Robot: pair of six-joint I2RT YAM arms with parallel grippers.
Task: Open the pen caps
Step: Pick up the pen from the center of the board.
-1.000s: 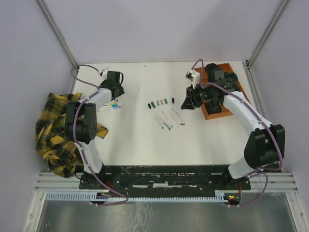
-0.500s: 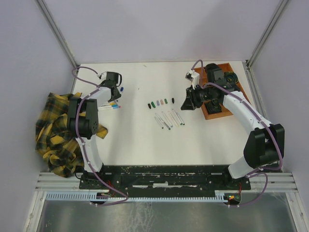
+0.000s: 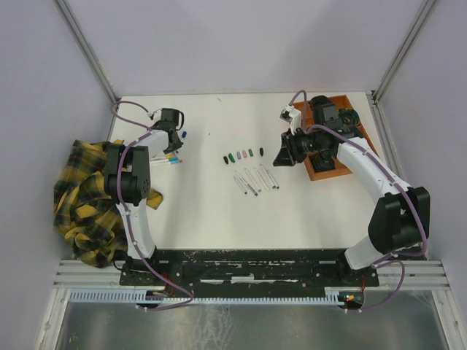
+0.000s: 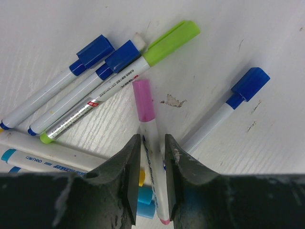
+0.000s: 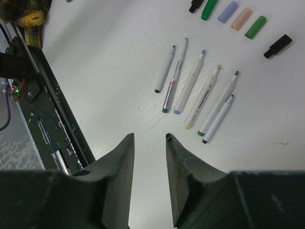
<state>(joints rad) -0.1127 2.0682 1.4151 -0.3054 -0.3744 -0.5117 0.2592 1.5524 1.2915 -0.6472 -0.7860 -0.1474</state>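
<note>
In the left wrist view my left gripper (image 4: 152, 138) is closing on the white barrel of a pen (image 4: 153, 157) with a pink cap (image 4: 143, 100) still on it. It lies on the table among other capped pens with blue caps (image 4: 95, 50) and a lime cap (image 4: 171, 42). From above, the left gripper (image 3: 174, 138) is at the table's left. My right gripper (image 5: 150, 136) hangs open and empty above the table. Ahead of it lie several uncapped pens (image 5: 195, 88) and a row of loose pen caps (image 5: 228, 11) in green, lavender, peach and black.
A yellow plaid cloth (image 3: 80, 204) is heaped at the left edge. An orange tray (image 3: 328, 166) with black round objects stands at the right, under the right arm. A lone blue-capped pen (image 4: 250, 83) lies right of the pile. The black base rail (image 5: 43, 109) runs along the near edge.
My left gripper has dropped onto the pen pile and its jaws have narrowed onto the pink-capped pen. The right arm has not moved.
</note>
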